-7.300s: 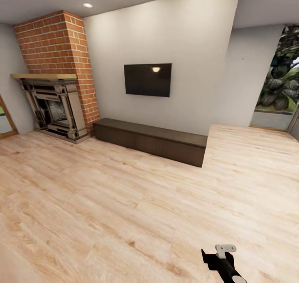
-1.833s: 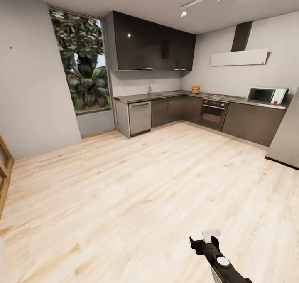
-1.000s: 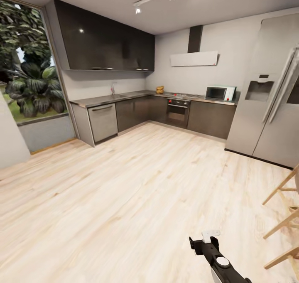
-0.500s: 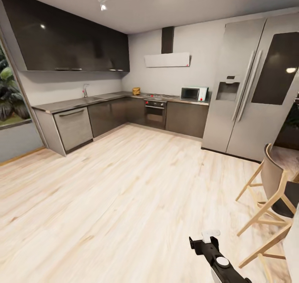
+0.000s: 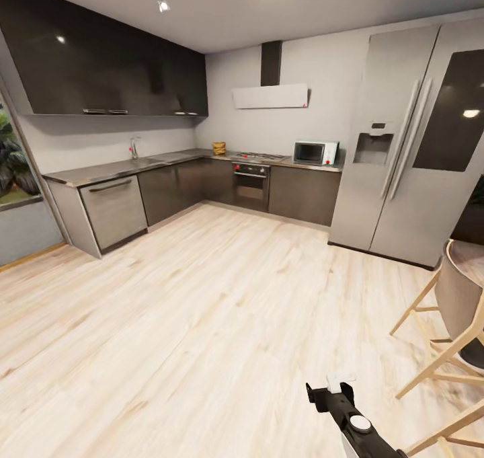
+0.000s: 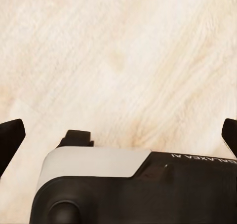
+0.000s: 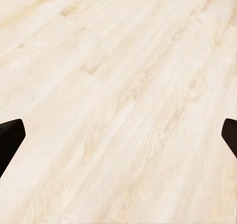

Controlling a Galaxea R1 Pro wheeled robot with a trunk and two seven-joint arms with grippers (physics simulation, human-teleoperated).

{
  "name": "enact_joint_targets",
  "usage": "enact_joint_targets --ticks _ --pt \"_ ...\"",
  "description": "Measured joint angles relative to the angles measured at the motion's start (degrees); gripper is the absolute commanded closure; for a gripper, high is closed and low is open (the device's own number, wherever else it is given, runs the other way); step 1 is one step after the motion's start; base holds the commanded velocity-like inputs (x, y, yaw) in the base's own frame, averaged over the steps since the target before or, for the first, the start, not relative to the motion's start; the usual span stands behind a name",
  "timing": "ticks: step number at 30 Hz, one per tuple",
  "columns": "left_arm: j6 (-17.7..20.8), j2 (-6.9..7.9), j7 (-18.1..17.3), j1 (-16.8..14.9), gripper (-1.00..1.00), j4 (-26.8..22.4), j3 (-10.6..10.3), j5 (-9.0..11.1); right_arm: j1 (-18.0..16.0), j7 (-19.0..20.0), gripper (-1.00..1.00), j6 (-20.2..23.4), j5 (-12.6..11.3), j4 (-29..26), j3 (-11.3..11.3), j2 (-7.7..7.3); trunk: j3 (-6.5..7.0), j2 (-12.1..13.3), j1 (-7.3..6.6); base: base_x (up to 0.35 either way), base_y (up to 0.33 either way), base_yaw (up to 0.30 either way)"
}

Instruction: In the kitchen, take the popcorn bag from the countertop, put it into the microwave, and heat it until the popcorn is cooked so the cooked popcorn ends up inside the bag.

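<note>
Looking across a wide run of pale wood plank floor (image 5: pixel 222 310), the pale mint-blue microwave with dark glass door (image 5: pixel 314 153) sits on the glossy grey counter (image 5: pixel 121 169) at the far wall, between the steel oven (image 5: pixel 251 185) and the tall grey fridge (image 5: pixel 410 142). Wooden bar stools (image 5: pixel 450 337) crowd the right edge. The popcorn bag can't be made out from here. Left gripper (image 6: pixel 118 135) and right gripper (image 7: pixel 118 135) both hang over bare floor, dark fingertips spread wide to the frame edges, holding nothing.
</note>
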Motion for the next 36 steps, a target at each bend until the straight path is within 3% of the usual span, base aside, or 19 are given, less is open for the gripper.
enact_joint_targets --ticks 7,36 --pt "0.00 0.02 -0.01 -0.01 -1.00 0.00 0.07 0.13 0.00 0.10 -1.00 0.00 0.00 -0.01 0.01 0.00 0.00 0.00 -0.01 0.338 0.000 0.000" --pt "0.00 0.01 0.06 0.00 -1.00 0.09 0.13 0.14 0.00 0.23 -1.00 0.00 0.00 -0.04 0.01 0.00 5.20 11.62 -6.37 0.344 0.000 0.000"
